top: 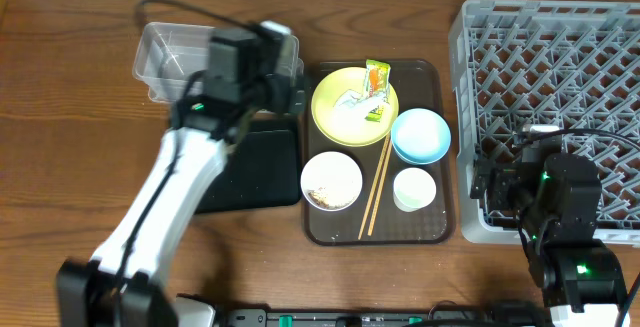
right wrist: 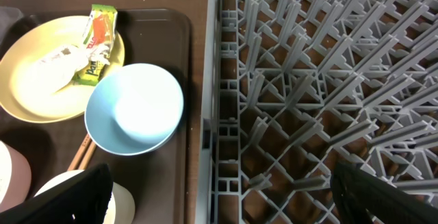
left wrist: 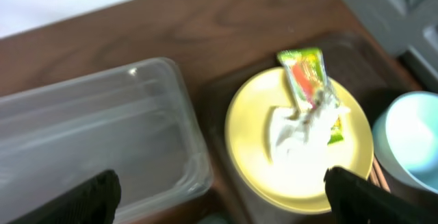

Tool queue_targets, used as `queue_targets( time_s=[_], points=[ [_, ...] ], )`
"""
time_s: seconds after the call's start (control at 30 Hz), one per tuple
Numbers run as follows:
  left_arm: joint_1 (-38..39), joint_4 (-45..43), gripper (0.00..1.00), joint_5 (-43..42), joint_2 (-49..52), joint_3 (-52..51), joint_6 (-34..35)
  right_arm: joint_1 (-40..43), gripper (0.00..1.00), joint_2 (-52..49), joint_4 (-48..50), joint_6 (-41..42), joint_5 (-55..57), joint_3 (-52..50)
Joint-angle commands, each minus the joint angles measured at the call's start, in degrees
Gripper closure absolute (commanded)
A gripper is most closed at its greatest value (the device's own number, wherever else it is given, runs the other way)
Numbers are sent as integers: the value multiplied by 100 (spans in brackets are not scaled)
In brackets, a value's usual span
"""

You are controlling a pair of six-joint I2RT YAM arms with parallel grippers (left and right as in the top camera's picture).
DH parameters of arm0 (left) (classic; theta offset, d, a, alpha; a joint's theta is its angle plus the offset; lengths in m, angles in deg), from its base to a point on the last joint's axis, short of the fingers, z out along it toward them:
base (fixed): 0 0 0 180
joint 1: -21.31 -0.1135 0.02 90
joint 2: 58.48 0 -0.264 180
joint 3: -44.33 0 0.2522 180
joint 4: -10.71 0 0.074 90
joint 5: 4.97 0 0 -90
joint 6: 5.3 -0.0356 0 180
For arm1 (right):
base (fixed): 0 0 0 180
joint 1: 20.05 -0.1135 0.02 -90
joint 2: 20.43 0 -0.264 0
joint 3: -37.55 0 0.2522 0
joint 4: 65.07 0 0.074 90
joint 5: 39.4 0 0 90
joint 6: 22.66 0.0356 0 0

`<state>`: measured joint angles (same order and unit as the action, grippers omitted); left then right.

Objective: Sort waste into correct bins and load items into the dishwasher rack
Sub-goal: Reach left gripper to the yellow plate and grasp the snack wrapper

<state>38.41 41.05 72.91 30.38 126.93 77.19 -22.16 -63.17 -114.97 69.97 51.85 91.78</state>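
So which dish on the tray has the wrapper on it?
The yellow plate: the snack wrapper lies across its rim beside a crumpled white scrap. The blue bowl, white bowl and cup carry none.

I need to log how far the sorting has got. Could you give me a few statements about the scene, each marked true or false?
1. The snack wrapper lies on the yellow plate. True.
2. The light blue bowl is already in the dishwasher rack. False: it sits on the brown serving tray, beside the rack.
3. The chopsticks lie between the white bowl and the small cup. True.
4. The left pincer is shut on the white scrap. False: the pincer is open, and the scrap lies on the yellow plate.
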Motion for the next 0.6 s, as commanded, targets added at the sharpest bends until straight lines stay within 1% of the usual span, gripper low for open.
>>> queue_targets(
  time_s=[0.0, 0.17, 0.27, 0.3, 0.37, 0.4, 0.53, 0.57],
  points=[
    [376, -273, 3, -72, 560, 83, -343, -59, 1, 13, 9, 74, -26, 131],
    [837, -868, 3, -74, 1381, 83, -341, -59, 1, 13, -4, 74, -26, 131],
    [1010, -1132, 5, -72, 1821, 83, -341, -59, 1, 13, -15, 74, -28, 131],
    [1058, -1213, 9, -72, 1996, 83, -341, -59, 1, 13, -15, 74, -28, 131],
    [1102, -1307, 14, -72, 2234, 83, -341, -59, 1, 13, -20, 74, -28, 131],
    [1108, -1333, 18, -72, 2332, 83, -341, -59, 1, 13, -24, 74, -28, 131],
    [1088, -1526, 42, -68, 2627, 83, -339, -59, 1, 13, -28, 76, -28, 131],
    [1088, -1537, 50, -68, 2662, 83, -339, -59, 1, 13, -31, 74, -31, 131]
  ],
)
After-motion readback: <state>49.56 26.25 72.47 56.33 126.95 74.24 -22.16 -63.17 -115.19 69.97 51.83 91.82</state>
